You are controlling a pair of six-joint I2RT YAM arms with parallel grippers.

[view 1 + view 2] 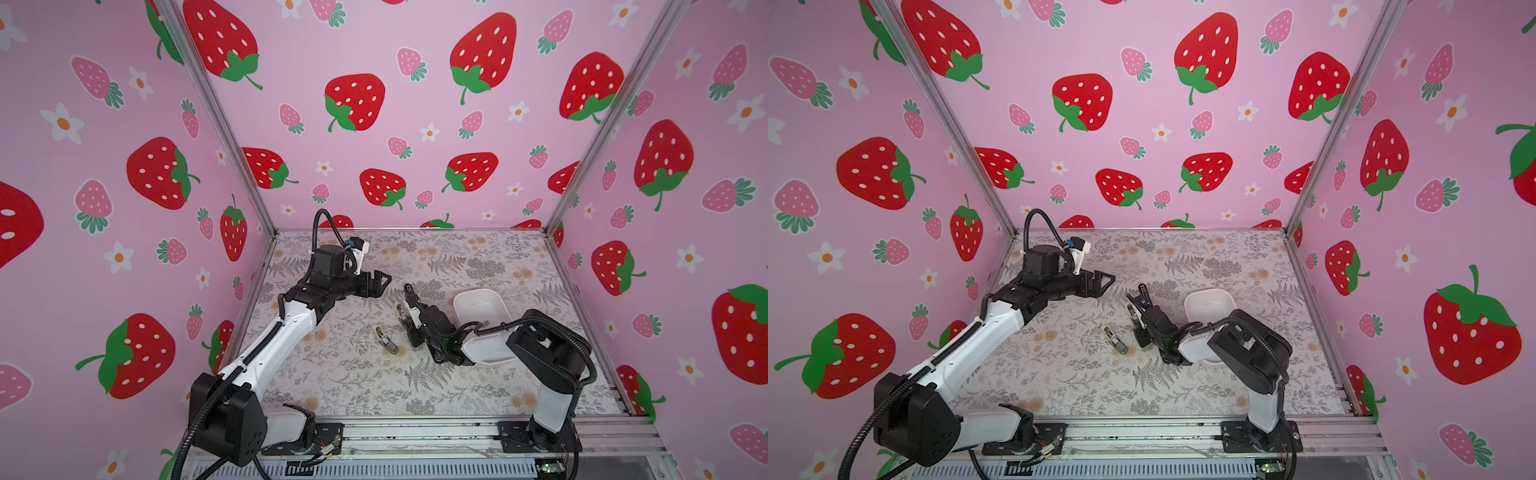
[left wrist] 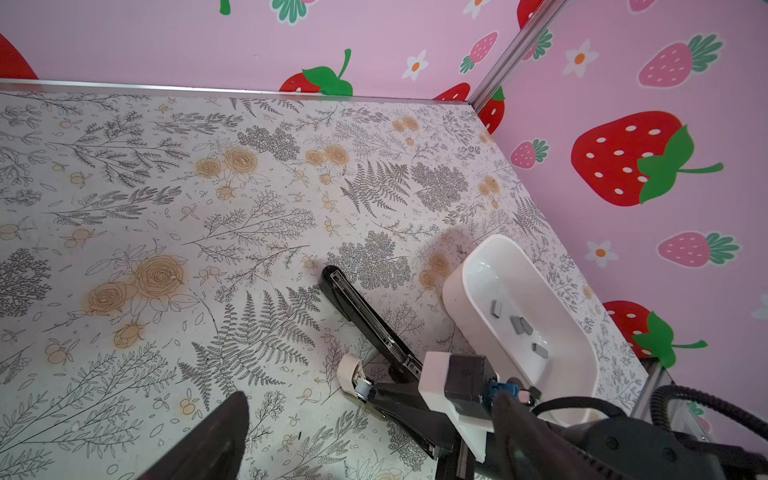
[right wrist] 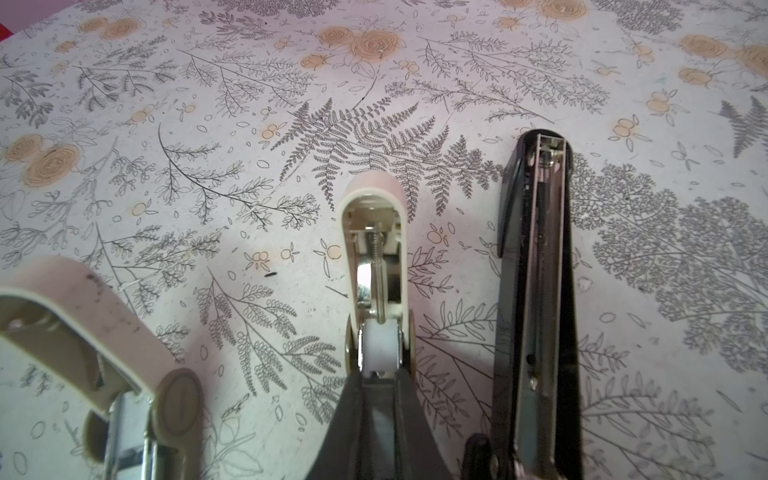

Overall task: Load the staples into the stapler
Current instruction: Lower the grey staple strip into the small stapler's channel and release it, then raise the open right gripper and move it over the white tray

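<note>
Four or so grey staples (image 2: 517, 324) lie loose on the floor of the white tray (image 2: 457, 286); none seen loose outside it.

Right gripper (image 3: 379, 374): jaws together, clamped on a staple strip, setting it into a small cream stapler (image 3: 374, 249), just beside the tray on its left-arm side. The stapler's top is swung open, with the spring and channel exposed. A staple strip is in the channel, at the fingertips.

Black stapler (image 3: 536, 291): also open, lying between the first cream stapler and the tray. Its channel looks empty.

Second cream stapler (image 1: 384, 338): on the table, further from the tray than the first one, not gripped.

Left gripper (image 1: 380, 284): jaws apart, holding nothing, hanging above the table well away from the tray.

Progress (judgement): well along. The stapler is opened and a strip is in its channel. What is left is to let go of the strip and close the top.
</note>
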